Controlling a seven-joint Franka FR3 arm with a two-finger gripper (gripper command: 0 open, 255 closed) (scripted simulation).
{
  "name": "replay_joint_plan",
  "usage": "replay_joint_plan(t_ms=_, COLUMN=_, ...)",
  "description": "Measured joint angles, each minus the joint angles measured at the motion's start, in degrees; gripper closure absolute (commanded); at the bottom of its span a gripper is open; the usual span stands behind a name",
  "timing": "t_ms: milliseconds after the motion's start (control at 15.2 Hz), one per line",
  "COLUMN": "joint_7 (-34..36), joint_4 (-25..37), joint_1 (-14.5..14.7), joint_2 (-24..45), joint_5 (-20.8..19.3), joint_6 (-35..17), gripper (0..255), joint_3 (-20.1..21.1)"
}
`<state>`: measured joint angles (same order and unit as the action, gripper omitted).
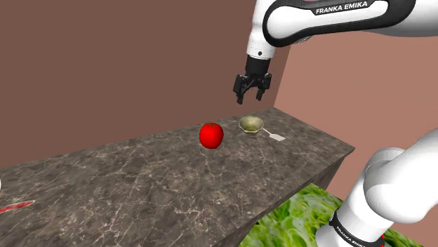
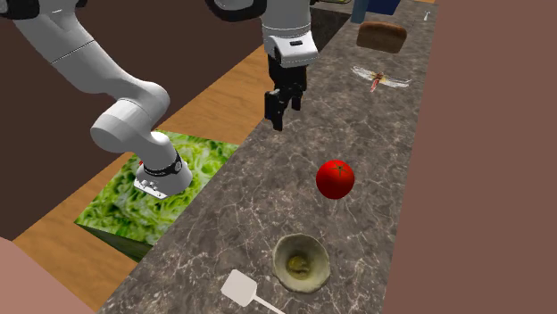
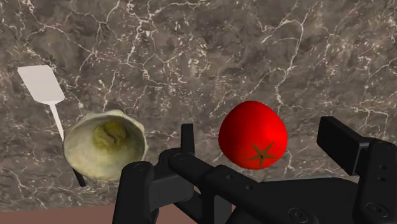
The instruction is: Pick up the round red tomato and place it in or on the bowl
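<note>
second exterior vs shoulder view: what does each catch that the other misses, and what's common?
Second exterior view adds: a brown bread loaf at the counter's far end, and wooden floor beside the counter.
Shoulder view adds: the FRANKA EMIKA lettering on the arm.
Shared: the red tomato, the bowl, the white spatula, the open gripper above the marbled countertop, and the leaf-patterned stand.

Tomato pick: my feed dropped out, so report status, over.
Gripper open, empty, hanging above the countertop. Tomato sits on it, apart from the bowl. Nothing between them; white spatula lies beyond the bowl.
</note>
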<state>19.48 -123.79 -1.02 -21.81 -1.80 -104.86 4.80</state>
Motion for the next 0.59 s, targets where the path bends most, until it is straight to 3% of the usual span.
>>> replay_joint_plan(t_ms=594, joint_7=8.5, joint_4=16.1, joint_1=-0.6, joint_2=22.8, joint_5=0.9, joint_6=-1.4, gripper=0, joint_3=1.2)
